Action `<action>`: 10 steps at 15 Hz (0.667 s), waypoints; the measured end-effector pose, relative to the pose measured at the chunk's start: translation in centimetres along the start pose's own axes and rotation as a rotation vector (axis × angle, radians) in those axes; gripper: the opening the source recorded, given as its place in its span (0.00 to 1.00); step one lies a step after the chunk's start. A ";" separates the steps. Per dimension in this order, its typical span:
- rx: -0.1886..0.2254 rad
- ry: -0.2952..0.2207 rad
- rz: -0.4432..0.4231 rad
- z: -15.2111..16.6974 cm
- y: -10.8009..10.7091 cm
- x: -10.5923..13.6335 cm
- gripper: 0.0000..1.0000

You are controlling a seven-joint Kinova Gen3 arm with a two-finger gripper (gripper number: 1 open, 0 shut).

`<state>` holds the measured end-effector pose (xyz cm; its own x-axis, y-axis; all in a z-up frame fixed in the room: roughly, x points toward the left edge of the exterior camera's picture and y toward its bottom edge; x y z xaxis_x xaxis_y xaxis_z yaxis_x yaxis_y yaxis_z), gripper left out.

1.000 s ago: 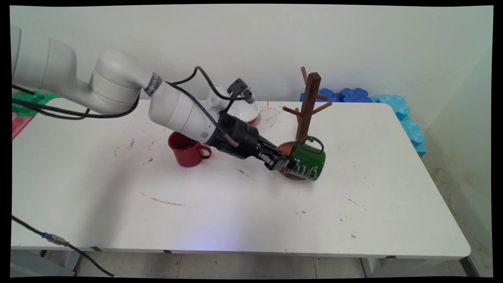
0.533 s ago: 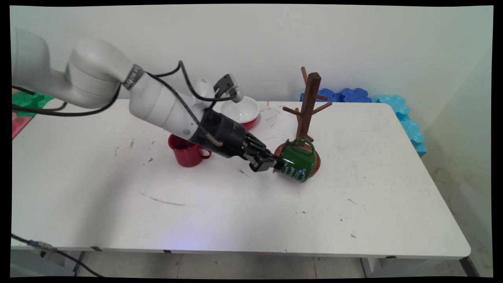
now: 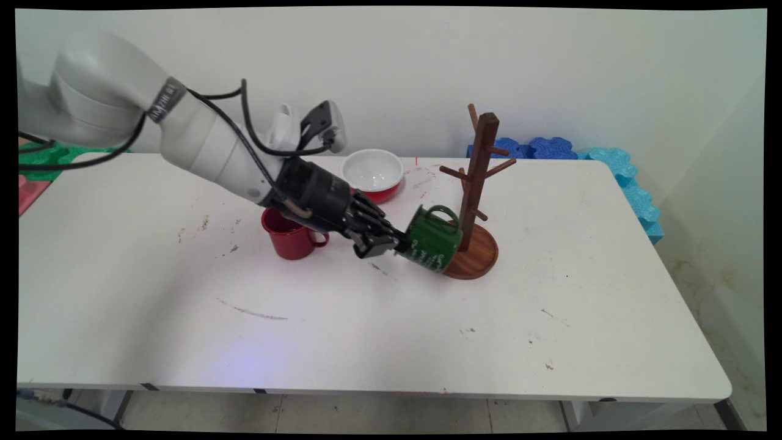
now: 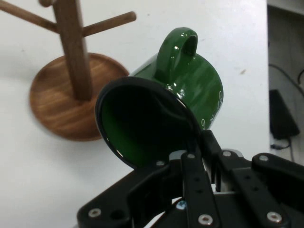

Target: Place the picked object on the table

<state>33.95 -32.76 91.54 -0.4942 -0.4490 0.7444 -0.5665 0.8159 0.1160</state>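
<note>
Fingers of the black gripper (image 3: pixel 400 244) are clamped on the rim of a green mug (image 3: pixel 432 238), one inside the mouth and one outside the wall, as the hand view shows where the dark rim (image 4: pixel 142 123) meets the black linkage. The mug is held off the bench (image 3: pixel 366 330), tipped on its side with its mouth toward the gripper and its handle (image 3: pixel 445 211) uppermost; white lettering runs along its lower flank. It hangs just left of a wooden mug tree (image 3: pixel 476 177), over the left edge of the tree's round base (image 3: pixel 476 260), near the upright post but, in the hand view, apart from it (image 4: pixel 73 52). The tree's pegs (image 3: pixel 452 173) stick out bare on both sides. Behind the gripper's linkage a red mug (image 3: pixel 290 235) stands upright on the bench with its handle turned to the right. Farther back, near the wall, sits a bowl (image 3: pixel 372 174), white inside and red outside. Blue foam pieces (image 3: pixel 553 148) lie along the bench's far right edge, and green and red ones (image 3: pixel 36 160) show at the far left. Dark scuffs mark the white bench top.
</note>
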 end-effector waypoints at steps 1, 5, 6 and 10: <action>0.013 -0.010 0.020 -0.6 -0.2 -0.1 0.00; 0.059 -0.047 0.091 -2.2 -1.2 -0.3 0.00; 0.070 -0.055 0.108 -2.5 -1.4 -0.3 0.00; 0.115 -0.086 0.178 -3.3 -2.4 -0.2 0.00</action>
<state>37.65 -33.42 93.28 -0.6451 -0.3348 0.6869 -0.5341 0.8404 -0.0921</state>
